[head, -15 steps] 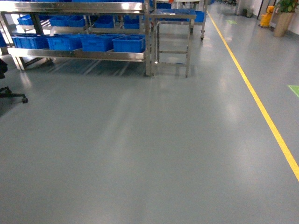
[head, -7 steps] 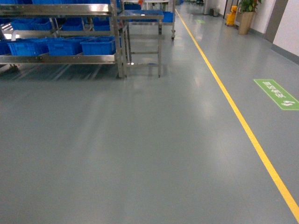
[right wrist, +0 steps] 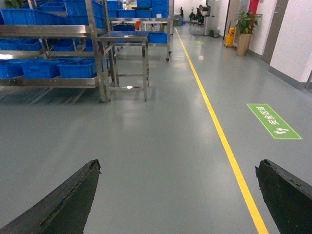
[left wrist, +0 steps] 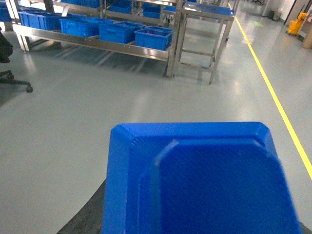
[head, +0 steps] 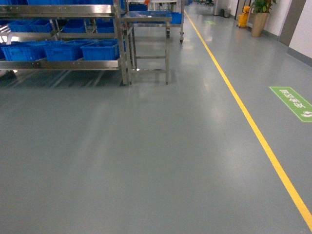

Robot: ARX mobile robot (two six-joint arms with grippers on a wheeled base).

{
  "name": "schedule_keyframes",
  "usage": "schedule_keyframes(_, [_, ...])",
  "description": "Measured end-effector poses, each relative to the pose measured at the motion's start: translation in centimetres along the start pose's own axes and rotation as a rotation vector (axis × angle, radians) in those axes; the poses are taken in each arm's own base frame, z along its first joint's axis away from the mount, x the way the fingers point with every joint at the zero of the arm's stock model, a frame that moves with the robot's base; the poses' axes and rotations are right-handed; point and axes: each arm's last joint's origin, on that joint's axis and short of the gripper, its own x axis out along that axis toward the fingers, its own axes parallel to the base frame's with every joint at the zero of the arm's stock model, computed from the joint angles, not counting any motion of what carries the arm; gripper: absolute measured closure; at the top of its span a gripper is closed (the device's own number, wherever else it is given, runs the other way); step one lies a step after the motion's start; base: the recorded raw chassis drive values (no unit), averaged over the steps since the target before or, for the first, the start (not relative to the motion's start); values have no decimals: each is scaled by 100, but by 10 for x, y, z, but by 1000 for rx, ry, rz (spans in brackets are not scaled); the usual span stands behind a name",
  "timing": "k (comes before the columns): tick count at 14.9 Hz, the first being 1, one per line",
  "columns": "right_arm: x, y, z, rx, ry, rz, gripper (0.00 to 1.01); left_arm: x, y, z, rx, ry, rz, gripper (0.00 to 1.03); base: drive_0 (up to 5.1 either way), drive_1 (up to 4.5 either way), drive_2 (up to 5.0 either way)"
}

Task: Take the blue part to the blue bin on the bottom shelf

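The blue part (left wrist: 204,180) fills the lower half of the left wrist view, hanging above the floor. My left gripper is shut on it, and only one dark finger (left wrist: 85,217) shows at its lower left edge. The bottom shelf (head: 73,64) of the steel rack lies far off at the upper left, carrying a row of blue bins (head: 100,50). The same shelf (left wrist: 97,44) and bins (left wrist: 153,38) appear in the left wrist view. My right gripper (right wrist: 178,165) is open over bare floor with nothing between its fingers. Neither gripper shows in the head view.
A small steel table (head: 146,19) stands against the rack's right end. A yellow floor line (head: 253,126) runs along the right, with a green floor sign (head: 292,102) beyond it. An office chair base (left wrist: 14,80) sits left of the rack. Grey floor stretches between me and the rack.
The head view has swung right. The rack and table slid to the left of the frame, and the green floor sign came into view. Over the last half second things only drew slightly closer.
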Motion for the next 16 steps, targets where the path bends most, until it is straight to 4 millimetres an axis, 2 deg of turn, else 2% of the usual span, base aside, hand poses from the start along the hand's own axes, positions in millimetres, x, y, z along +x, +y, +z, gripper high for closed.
schedule_keyframes(16, [0,0,0,0,4,0,3,0,0,0,2,5,-2,60,-5,415,-424])
